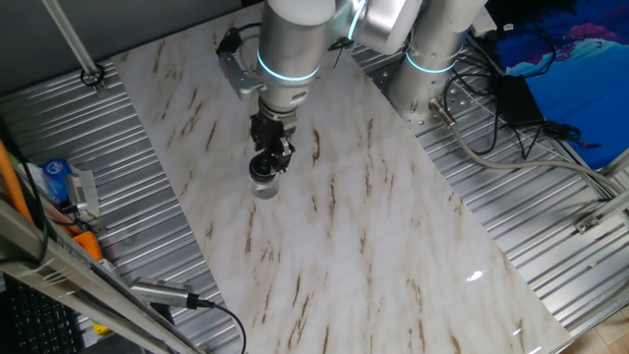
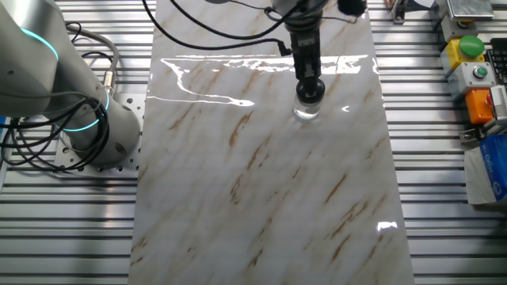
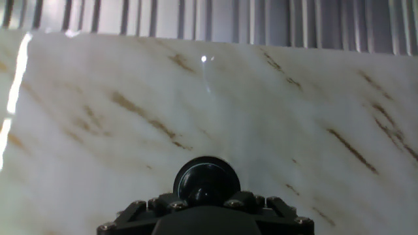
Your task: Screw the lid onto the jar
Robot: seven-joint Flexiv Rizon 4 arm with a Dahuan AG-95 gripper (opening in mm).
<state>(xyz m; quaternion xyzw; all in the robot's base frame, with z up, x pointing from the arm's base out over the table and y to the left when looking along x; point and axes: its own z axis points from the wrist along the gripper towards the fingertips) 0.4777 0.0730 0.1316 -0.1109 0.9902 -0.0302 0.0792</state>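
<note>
1. One fixed view first: you see the arm (image 1: 295,49) reaching down over the marble-patterned table (image 1: 393,246), with the gripper (image 1: 270,157) pointing straight down. The black lid (image 1: 263,167) sits between its fingers, and the clear jar (image 1: 263,185) hangs upright right under it above the tabletop, towards the far left part of the marble sheet. The fingers look closed on the lid, pressed against its sides. Off the sheet to the left you can make out an orange tool (image 1: 84,241) on the ribbed metal bench.

2. Turning to the other fixed view, you see the gripper (image 2: 309,83) hanging vertically above the jar (image 2: 307,109), which shows as a small glassy cylinder hanging above the table (image 2: 261,198). The lid (image 2: 310,89) is a dark cap at the jar's top, held at the fingertips. A control box with a green button (image 2: 470,45) stands at the right edge.

3. Looking at the hand view, you see the lid (image 3: 206,179) as a round black disc just ahead of the gripper's body, with the table (image 3: 261,111) stretching beyond. You cannot see the jar here, since the lid covers it.
</note>
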